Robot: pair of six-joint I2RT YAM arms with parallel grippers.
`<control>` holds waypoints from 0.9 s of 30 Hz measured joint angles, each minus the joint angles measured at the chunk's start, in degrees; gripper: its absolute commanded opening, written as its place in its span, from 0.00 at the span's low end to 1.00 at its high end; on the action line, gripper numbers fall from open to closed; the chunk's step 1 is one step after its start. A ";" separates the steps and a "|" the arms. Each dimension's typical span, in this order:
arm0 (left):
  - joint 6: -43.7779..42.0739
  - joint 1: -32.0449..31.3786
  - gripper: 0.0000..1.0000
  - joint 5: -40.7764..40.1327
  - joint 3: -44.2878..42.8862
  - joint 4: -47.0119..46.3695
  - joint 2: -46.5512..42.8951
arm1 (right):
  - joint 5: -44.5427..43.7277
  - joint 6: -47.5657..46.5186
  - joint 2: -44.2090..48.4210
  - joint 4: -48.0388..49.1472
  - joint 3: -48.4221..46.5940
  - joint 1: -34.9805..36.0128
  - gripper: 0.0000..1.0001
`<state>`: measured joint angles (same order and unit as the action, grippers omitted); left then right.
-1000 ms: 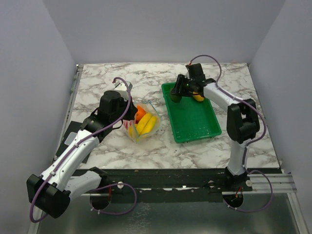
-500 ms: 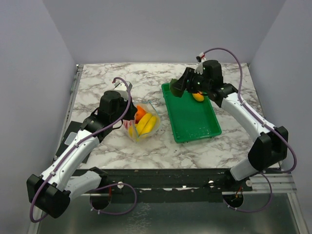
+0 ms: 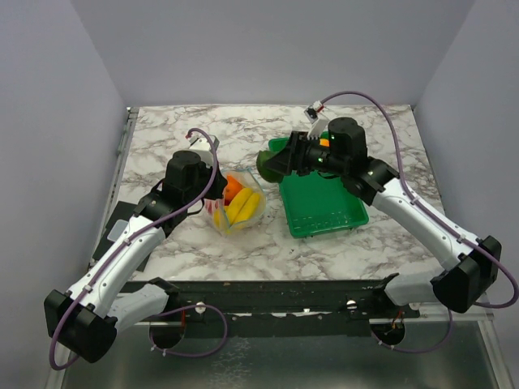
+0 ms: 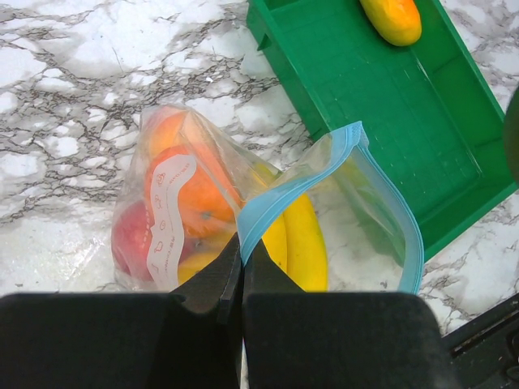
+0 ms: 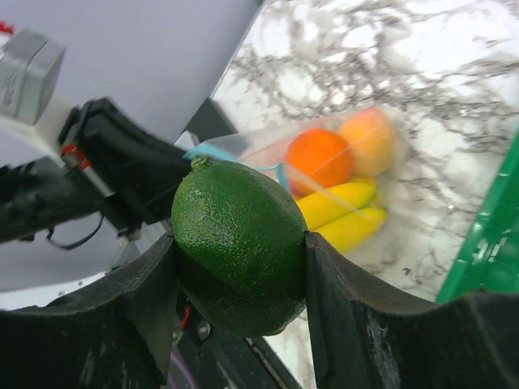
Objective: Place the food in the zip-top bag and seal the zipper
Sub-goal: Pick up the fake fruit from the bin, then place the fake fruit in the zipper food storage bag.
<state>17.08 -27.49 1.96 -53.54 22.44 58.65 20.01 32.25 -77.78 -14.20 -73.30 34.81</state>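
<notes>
The clear zip-top bag (image 3: 241,204) lies on the marble between the arms, mouth gaping toward the tray. It holds an orange (image 4: 195,194), two bananas (image 4: 304,243) and a red piece (image 4: 130,243). My left gripper (image 4: 241,243) is shut on the bag's light blue zipper (image 4: 253,217) at the near lip and holds it up. My right gripper (image 5: 241,267) is shut on a dark green round fruit (image 5: 239,247). That fruit (image 3: 268,164) hangs in the air at the tray's left edge, just right of the bag and above it. A yellow fruit (image 4: 392,18) lies in the tray.
The green rectangular tray (image 3: 324,212) stands right of the bag, its left wall close to the bag's mouth. My left arm reaches over the table's left part, and grey walls enclose the marble top on three sides.
My right arm lifted the green fruit out of the tray and carried it left toward the bag. The left arm and the bag have stayed put.
</notes>
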 measured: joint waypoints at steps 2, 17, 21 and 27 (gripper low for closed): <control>0.00 0.00 0.00 -0.04 0.00 0.02 -0.02 | 0.00 0.31 0.79 0.07 0.42 2.10 0.28; 0.00 0.00 0.00 -0.09 0.00 0.35 -0.26 | -6.73 0.07 -4.28 -0.48 0.31 13.16 0.28; 0.00 0.00 0.00 -0.09 0.00 0.35 -0.26 | -9.18 -0.35 -7.61 -1.77 -0.66 14.75 0.28; 0.00 0.00 0.00 -0.09 0.00 0.37 -0.26 | -12.33 -0.11 -10.86 -2.34 -2.12 15.74 0.29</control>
<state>17.08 -27.49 1.87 -53.54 22.81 58.39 7.68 32.14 -88.64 -16.53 -75.42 50.54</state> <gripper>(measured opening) 0.003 0.564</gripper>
